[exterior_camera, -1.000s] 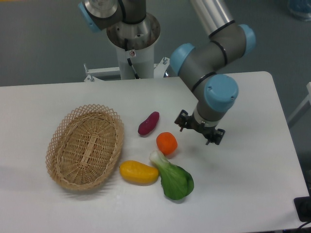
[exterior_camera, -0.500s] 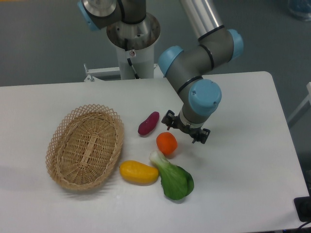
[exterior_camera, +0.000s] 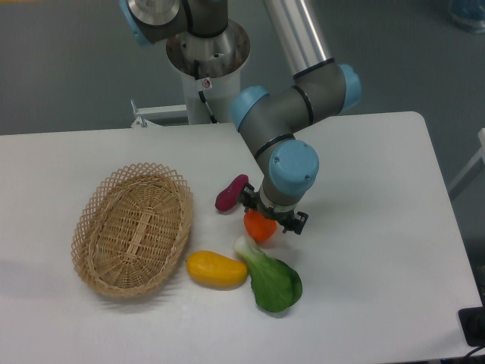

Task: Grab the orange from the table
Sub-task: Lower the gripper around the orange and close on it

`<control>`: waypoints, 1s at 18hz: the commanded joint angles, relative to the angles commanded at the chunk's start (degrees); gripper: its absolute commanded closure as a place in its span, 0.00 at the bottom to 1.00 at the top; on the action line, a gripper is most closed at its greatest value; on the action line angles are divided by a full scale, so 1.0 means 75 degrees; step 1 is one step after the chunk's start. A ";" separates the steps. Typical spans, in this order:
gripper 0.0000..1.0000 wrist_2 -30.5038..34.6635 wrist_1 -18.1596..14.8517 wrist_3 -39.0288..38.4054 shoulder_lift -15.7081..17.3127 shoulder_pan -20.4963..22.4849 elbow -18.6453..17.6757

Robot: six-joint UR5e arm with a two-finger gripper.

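Gripper [exterior_camera: 273,217] spread above orange [exterior_camera: 259,227] on table [exterior_camera: 379,227] — firm, smooth, light; likely best gripped across its widest girth.

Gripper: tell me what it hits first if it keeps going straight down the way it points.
Most likely the orange, which sits directly under the gripper and is partly hidden by it. Height above the fruit is unclear from this single view.
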 joint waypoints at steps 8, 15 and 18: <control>0.27 0.0058 -0.0023 -0.0012 0.0035 -0.0164 -0.0152; 0.48 0.0059 -0.0058 0.0035 0.0187 -0.0153 -0.0082; 0.48 0.0047 -0.0047 0.0058 0.0269 -0.0118 -0.0070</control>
